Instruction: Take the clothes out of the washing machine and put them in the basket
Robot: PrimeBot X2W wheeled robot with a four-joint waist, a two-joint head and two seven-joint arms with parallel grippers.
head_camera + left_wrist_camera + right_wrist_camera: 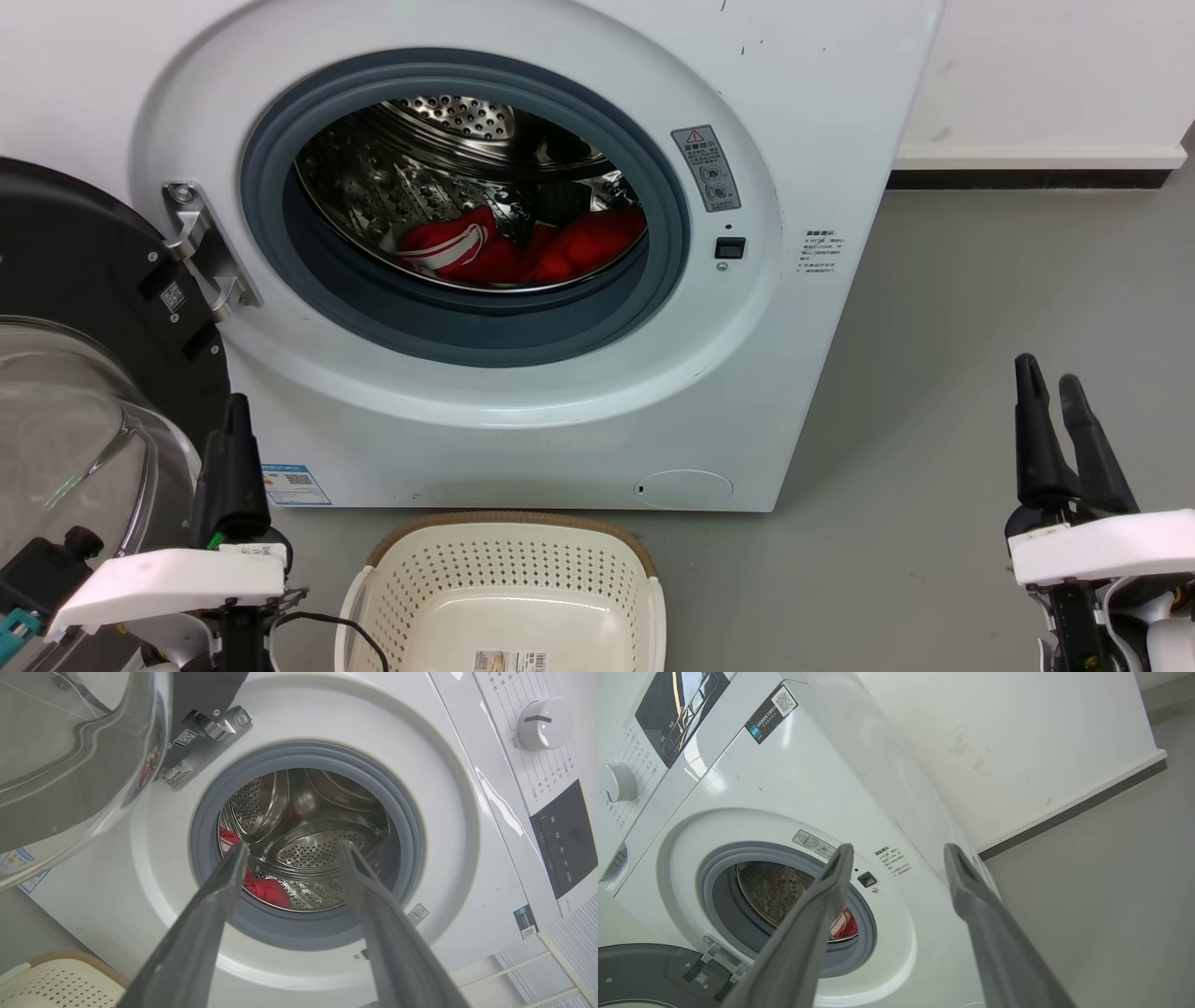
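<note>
Red clothes (523,247), soft & crumpled w/ white stripes, lie in a small heap at the bottom of the perforated steel drum (448,117) of a white front-loading washing machine (775,392). Its round mouth is lined w/ a smooth grey rubber ring (467,327). The black-rimmed, domed glass door (84,411) stands open to the left on a metal hinge (201,247). On the matte grey floor (934,392), just in front of the machine, sits the basket (504,519): oval, cream-white perforated plastic, brown woven-look rim, label sticker on its bottom.

L claw (238,411), two long dark tapered fingers on a white housing, hovers near left beside the door. Its wrist view shows the fingers spread apart & holding nothing, w/ the drum mouth between them and the clothes beyond the tips, well apart.

R claw (1047,371) hangs near right over the floor, off the machine's right side. It is likewise spread open & empty, well apart from clothes & basket, both to its left.
</note>
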